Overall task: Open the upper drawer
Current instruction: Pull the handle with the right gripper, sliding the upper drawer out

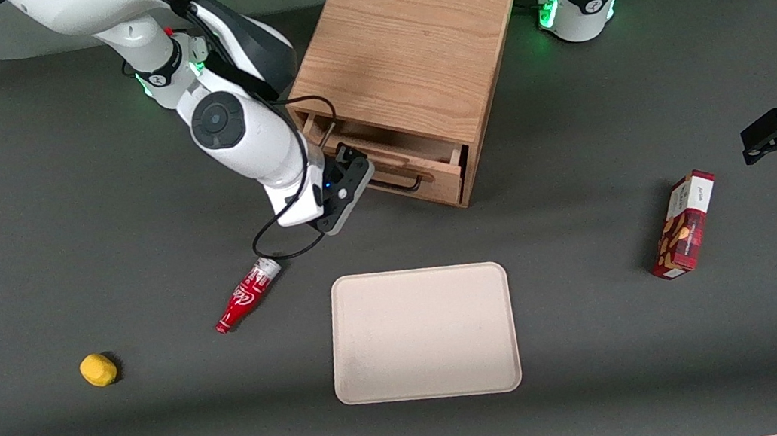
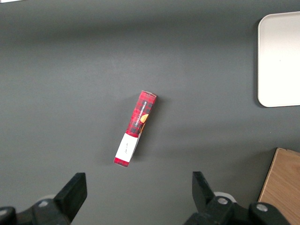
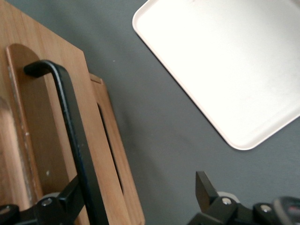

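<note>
- Front view: cabinet (image 1: pixel 404 56) sat at 12 o'clock of the tray (image 1: pixel 429 387). The upper drawer (image 1: pixel 440 182) looked part-way out, w/ some of its inside showing under the cabinet top.
- The gripper (image 1: pixel 352 162) was at the drawer front, at the end of the handle (image 1: pixel 399 184) toward the working arm.
- Bottle (image 1: pixel 246 296) lay on the surface (image 1: pixel 54 219) at approx 7 o'clock of the gripper, i.e. roughly along the pull path. Judged: keep the wrist high enough to pass over it.
- Left wrist view: only the snack box (image 2: pixel 135 129), a tray edge (image 2: pixel 262 56) and a cabinet corner (image 2: pixel 286 187) showed. No drawer info here.
- Right wrist view: gripper (image 3: pixel 136 185) fingers were apart and straddled the handle (image 3: pixel 70 122). The bar ran close by one finger (image 3: pixel 63 201); the other was well clear.
- Drawer front (image 3: pixel 28 140) filled the space under the bar.
- Judged best: close fully on the bar first, expecting it to shift toward centre, then pull straight along the drawer's slide, approx 7 o'clock in the front view.
- Pull slow and level. An off-centre grip could skew the drawer or drag the cabinet.
</note>
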`<state>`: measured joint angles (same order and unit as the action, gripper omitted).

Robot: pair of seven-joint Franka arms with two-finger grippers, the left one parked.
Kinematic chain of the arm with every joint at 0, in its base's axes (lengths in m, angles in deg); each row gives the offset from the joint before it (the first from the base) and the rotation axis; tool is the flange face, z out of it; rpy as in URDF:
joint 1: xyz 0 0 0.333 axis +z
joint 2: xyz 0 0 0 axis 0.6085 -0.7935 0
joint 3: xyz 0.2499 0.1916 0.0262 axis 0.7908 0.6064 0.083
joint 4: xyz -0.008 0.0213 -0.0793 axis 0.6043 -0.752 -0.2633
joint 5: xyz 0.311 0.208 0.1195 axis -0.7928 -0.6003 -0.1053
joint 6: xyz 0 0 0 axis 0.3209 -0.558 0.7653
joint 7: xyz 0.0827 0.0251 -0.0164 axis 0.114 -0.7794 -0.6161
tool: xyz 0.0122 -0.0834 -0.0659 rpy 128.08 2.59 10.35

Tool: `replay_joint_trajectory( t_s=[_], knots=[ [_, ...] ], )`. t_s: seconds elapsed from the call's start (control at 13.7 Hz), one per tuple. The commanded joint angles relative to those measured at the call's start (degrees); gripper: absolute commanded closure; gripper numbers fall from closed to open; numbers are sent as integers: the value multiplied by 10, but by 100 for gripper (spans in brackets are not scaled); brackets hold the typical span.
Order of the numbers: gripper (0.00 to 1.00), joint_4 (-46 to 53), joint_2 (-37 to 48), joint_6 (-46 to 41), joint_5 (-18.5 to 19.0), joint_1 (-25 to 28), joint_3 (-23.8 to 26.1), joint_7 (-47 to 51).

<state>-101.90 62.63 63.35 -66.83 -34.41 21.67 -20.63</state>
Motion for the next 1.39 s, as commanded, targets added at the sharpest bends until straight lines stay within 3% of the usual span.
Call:
replay_joint_trajectory(
  t_s=[0.0, 1.1, 1.32],
  knots=[
    [0, 20, -8, 3, 23, -2, -6, -18],
    [0, 155, -118, 8, 87, -11, -29, -20],
    [0, 174, -133, 7, 114, -24, -32, -26]
  ],
)
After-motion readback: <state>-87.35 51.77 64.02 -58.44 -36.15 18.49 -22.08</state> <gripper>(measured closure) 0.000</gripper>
